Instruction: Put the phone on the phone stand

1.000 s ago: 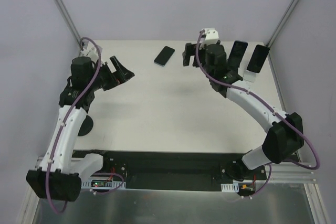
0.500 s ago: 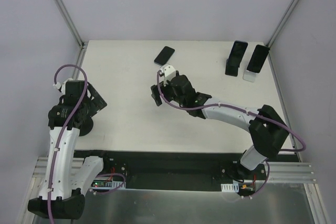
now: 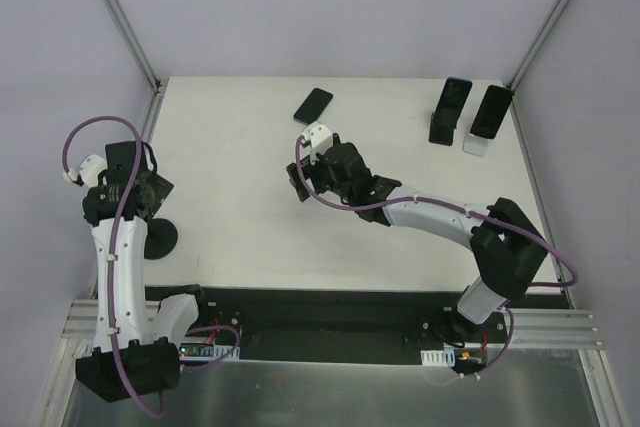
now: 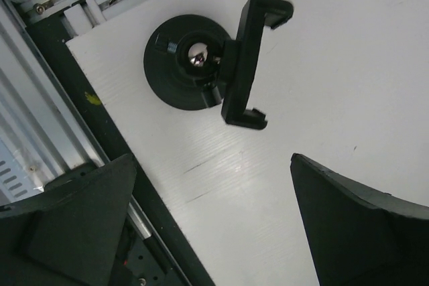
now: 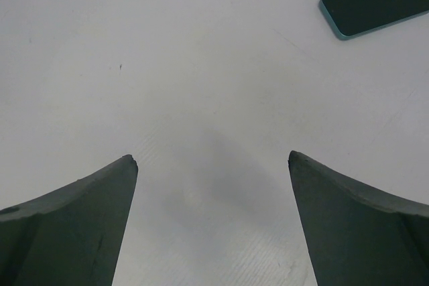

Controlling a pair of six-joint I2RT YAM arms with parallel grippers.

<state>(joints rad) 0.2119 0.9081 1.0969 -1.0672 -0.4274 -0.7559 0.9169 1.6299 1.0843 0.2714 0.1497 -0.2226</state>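
My left gripper: jaws wide, nothing between them, hanging over the near left corner of the table. The black phone stand sits just ahead of these fingers, round base down, clamp arm lying across it. My right gripper: jaws wide too, holding nothing, bare table beneath. The phone lies flat, screen dark, ahead and to the right of my right fingers, not touching them. Well off to that hand's right, two other phones lean on their own stands.
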